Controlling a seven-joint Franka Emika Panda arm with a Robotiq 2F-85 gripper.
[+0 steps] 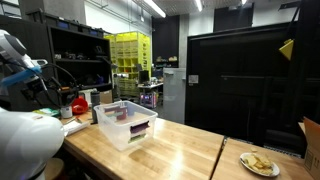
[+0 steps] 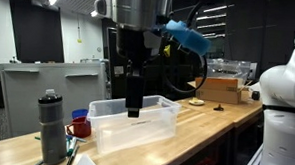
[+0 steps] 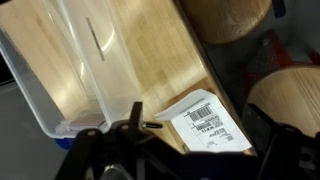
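Black gripper [image 2: 133, 108] hangs with its jaws spread wide and nothing between them. The wrist view looks down on a white barcode label [image 3: 208, 122] lying flat on the wood table [image 3: 160, 60]. The corner of the clear bin [image 3: 50, 80] is just beside the label, up and to the left. The bin stands on the table close by the gripper, apparently not under it, and untouched. An exterior view shows a few dark items [image 1: 135, 118] through its clear walls, none inside it.

I judge this an approach stage: the gripper hovers and has contacted nothing yet. A move into the bin would call for a sideways shift that carries both fingers over its wall before any descent. A move to the label would call for a flat pinch against the wood, which is awkward on so thin a sheet.

Further out stands a grey bottle [image 2: 52, 126], then a plate [image 1: 260, 163] near the table's edge, and a cardboard box [image 2: 225, 89] at the far end.
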